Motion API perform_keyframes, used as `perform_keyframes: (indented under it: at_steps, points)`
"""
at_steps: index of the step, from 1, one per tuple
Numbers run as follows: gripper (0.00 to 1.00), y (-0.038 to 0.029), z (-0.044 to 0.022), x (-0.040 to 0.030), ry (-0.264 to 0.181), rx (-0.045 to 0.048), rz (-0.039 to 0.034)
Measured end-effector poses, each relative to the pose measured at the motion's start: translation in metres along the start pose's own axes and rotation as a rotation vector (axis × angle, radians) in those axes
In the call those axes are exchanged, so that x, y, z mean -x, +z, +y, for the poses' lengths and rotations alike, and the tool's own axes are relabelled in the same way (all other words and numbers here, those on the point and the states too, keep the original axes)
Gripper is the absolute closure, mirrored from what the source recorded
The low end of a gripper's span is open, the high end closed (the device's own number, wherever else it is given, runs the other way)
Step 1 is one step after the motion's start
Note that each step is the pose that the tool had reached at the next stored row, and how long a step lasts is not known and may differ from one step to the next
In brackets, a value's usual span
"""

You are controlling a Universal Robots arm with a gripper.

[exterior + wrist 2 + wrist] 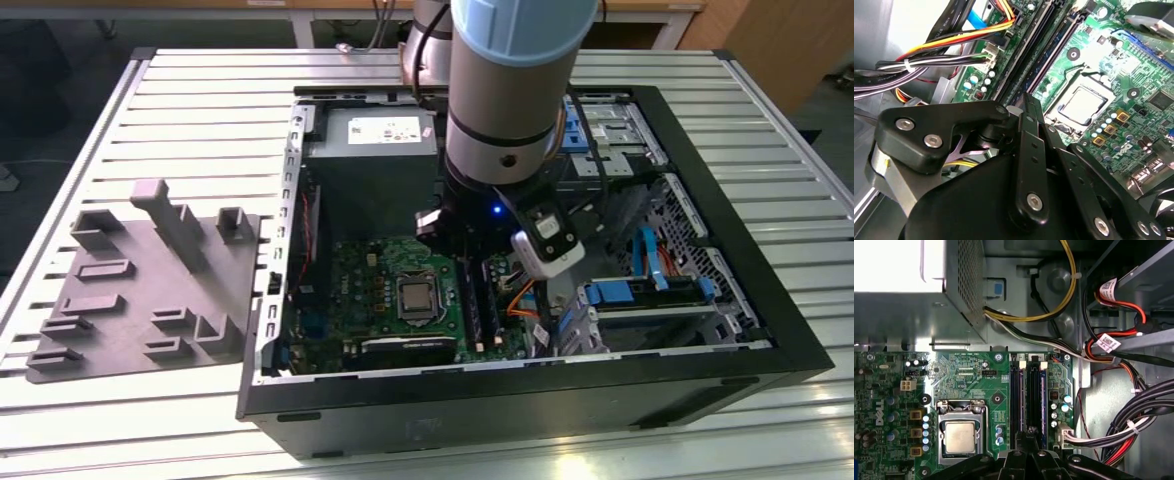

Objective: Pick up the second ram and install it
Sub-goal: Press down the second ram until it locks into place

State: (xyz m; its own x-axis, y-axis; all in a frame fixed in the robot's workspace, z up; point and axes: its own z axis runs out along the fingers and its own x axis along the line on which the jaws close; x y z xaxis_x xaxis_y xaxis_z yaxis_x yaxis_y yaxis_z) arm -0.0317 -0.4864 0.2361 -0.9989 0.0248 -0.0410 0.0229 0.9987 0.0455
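Green motherboard lies directly beneath your gripper, inside the open black computer case on the slatted table. Your gripper hangs low over the memory slots, just beside the CPU socket. The linkage appears drawn together, and the fingertips are closed and hold nothing. I cannot make out the second ram as a separate stick in the slots. Bundled cables run on the gripper's far side from the socket. The grey fixture tray sits well apart, outside the case.
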Motion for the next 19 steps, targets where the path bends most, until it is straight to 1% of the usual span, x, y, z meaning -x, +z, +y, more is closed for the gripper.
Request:
perform_keyframes:
  at_steps: [19]
  points:
    - [0.89, -0.0002, -0.0041, 0.0001, 0.0, 0.0, 0.0001]
